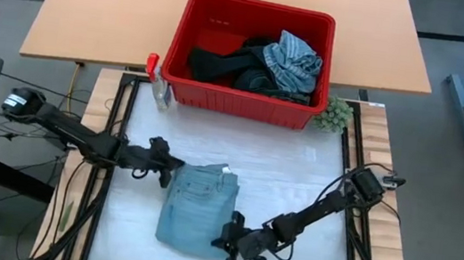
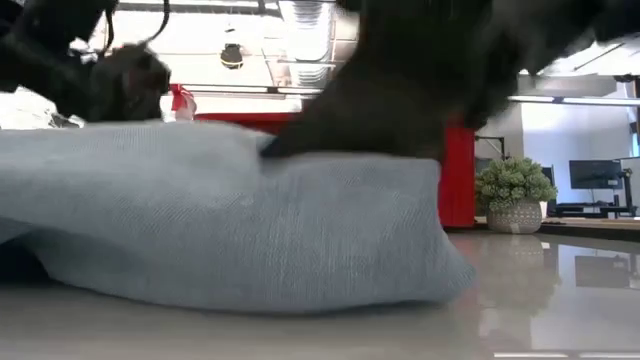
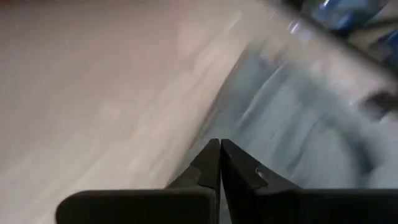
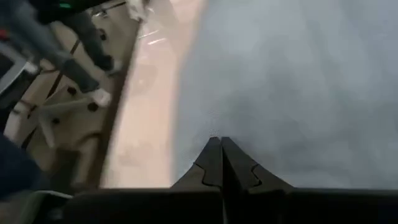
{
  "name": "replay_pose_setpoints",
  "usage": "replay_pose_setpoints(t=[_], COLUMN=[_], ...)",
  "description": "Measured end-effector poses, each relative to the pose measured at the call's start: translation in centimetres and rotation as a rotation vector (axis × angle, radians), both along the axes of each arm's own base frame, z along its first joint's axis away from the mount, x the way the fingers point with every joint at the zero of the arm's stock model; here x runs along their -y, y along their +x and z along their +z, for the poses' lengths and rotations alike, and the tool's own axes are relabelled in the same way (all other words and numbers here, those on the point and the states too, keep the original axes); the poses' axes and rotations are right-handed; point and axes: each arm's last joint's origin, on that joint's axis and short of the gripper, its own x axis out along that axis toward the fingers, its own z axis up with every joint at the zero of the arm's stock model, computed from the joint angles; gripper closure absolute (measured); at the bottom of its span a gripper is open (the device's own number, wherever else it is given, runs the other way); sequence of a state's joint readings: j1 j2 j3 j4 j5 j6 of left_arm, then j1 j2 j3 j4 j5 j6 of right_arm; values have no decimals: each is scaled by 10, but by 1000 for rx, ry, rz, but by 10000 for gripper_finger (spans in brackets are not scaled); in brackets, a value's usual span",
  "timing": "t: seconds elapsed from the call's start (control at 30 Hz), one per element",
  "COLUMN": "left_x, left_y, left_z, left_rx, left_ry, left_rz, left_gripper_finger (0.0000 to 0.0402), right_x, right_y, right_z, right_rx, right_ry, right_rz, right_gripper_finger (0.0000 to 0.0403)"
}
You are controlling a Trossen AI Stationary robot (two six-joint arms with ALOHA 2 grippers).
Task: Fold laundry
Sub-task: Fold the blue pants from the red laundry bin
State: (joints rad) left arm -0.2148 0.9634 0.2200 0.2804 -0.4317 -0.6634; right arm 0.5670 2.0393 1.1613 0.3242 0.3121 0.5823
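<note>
One pair of light blue jeans (image 1: 196,209) on the white work mat (image 1: 297,179), folded into a rough rectangle, lying at about 7 o'clock from the mat's centre. Waistband end points to 12 o'clock, toward the basket.

One red plastic basket (image 1: 245,100) at 12 o'clock, straddling the mat's far edge and the wooden table (image 1: 105,5) behind. Inside it: a heap of garments, black pieces (image 1: 218,64) on the 9 o'clock side, one grey-blue striped piece (image 1: 293,62) on top at 3 o'clock. Exact count in the heap cannot be told.

Two arms. Left gripper (image 1: 170,176) at the jeans' 10 o'clock corner, fingers pressed together, tips at the cloth edge; whether cloth is pinched cannot be told. Right gripper (image 1: 229,237) at the jeans' 4 o'clock edge, fingers likewise closed, in motion at the denim. From table height the jeans (image 2: 230,225) fill most of the sight line, and a dark arm lies across their top.

Around: one spray bottle with a red trigger (image 1: 158,84) just beside the basket's 9 o'clock corner; one small green fuzzy plant (image 1: 334,115) at its 3 o'clock corner, seen low as a potted plant (image 2: 515,195).

Mat glossy, framed by dark rails. Room behind: ceiling lights, monitors (image 2: 595,175) on a desk.
</note>
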Motion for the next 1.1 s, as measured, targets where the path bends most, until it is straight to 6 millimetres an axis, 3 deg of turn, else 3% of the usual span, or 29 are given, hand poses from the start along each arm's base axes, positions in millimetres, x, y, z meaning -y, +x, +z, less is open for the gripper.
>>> replay_pose_setpoints(t=[0.17, 0.3, 0.43, 0.6, 0.77, 0.9, 1.0, 1.1], left_x=[1, 6, 16, 21, 18, 20, 14, 11], left_y=[1, 7, 16, 23, 23, 26, 26, 22], left_z=[35, 33, 12, -22, -44, -31, -6, 23], left_rx=[169, 184, 85, -80, -190, -108, -18, 84], left_ry=[79, 32, -33, -88, -196, -113, -34, 14], left_rz=[20, -58, -88, -32, 89, 19, 65, 83], left_gripper_finger=[401, 401, 401, 401, 401, 401, 401, 401], right_x=[18, 47, 77, 106, 116, 118, 122, 125], right_y=[6, 13, 29, 42, 43, 38, 34, 25], right_z=[63, 74, 56, 6, -7, 21, 63, 91], right_rx=[85, 93, 59, -54, -96, -54, 38, 98], right_ry=[-89, -144, -165, -145, -50, -68, -62, -41], right_rz=[19, -83, -117, -118, -76, -42, -58, -66], right_gripper_finger=[385, 385, 385, 385, 385, 385, 385, 385])
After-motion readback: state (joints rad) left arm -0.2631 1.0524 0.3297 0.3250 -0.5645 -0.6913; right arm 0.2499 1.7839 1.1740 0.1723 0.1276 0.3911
